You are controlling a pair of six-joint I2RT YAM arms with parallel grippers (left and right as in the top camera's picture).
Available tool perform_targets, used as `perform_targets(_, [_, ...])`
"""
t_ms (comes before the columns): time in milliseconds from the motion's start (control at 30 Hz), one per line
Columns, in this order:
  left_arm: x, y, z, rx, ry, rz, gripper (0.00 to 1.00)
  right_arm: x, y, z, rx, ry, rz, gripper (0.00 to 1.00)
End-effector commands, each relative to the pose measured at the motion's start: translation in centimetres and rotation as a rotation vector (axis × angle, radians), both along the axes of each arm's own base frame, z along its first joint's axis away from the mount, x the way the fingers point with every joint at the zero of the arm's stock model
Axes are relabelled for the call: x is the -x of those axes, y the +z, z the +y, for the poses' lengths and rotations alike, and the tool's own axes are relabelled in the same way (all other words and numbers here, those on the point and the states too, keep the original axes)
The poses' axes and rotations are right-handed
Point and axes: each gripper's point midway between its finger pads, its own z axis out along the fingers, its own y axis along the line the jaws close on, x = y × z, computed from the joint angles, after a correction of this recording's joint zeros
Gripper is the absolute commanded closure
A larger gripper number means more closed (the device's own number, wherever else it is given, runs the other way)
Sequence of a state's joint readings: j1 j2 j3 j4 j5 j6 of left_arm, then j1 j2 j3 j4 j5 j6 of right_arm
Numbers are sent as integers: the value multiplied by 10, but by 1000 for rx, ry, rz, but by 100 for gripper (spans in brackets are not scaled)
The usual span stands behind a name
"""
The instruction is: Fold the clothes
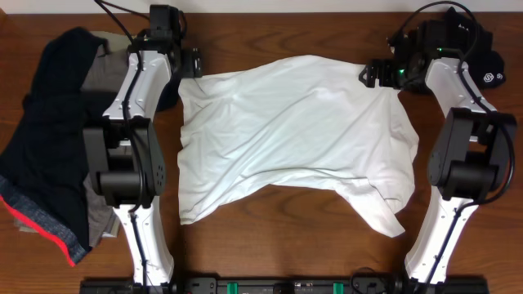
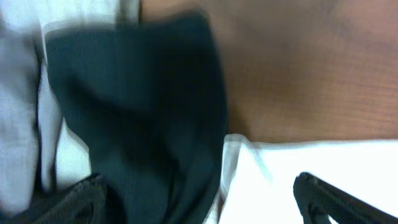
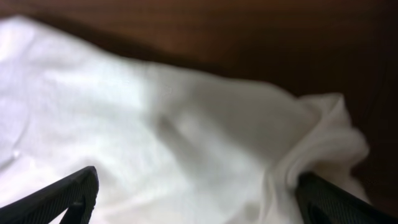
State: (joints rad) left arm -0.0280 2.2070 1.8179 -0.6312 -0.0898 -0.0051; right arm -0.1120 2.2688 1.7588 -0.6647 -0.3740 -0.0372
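now the white shirt lies crosswise between left gripper and right gripper, both spread wide at its far corners

A white shirt lies spread out in the middle of the brown surface. It is not folded and has many wrinkles. Its front right corner is twisted into a bunch. To the left sits a messy pile of clothes. There is a big blue cloth, a gray cloth, and a red edge at the front.
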Motion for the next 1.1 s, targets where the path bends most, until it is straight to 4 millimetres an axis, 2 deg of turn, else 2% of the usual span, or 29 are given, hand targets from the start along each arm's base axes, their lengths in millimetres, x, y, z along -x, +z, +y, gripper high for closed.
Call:
perform_targets(0, [16, 59, 2, 6, 40, -50, 2, 4, 50, 6, -6, 17, -58, 1])
perform_targets(100, [46, 90, 0, 40, 72, -24, 2, 24, 84, 12, -28, 25, -47, 1])
perform_targets(200, [79, 119, -13, 116, 37, 9, 2, 44, 126, 28, -113, 60, -70, 1])
perform_targets(333, [124, 146, -26, 186, 9, 68, 2, 76, 172, 48, -218, 102, -72, 1])
perform_targets(500, [171, 154, -25, 202, 63, 179, 2, 117, 197, 44, -176, 74, -19, 2])
perform_targets(733, [212, 158, -24, 212, 115, 260, 2, 179, 233, 13, 91, -133, 14, 2])
perform_targets(800, [219, 158, -23, 219, 136, 258, 2, 192, 240, 13, 122, -169, 14, 1])
perform_targets(900, [230, 154, -23, 232, 173, 253, 2, 207, 239, 17, 131, -189, 36, 1])
perform_targets(967, [238, 147, -23, 242, 203, 253, 2, 214, 230, 19, 120, -208, 66, 1])
perform_targets(1067, [250, 127, -22, 252, 246, 271, 2, 219, 205, 20, 112, -235, 129, 1])
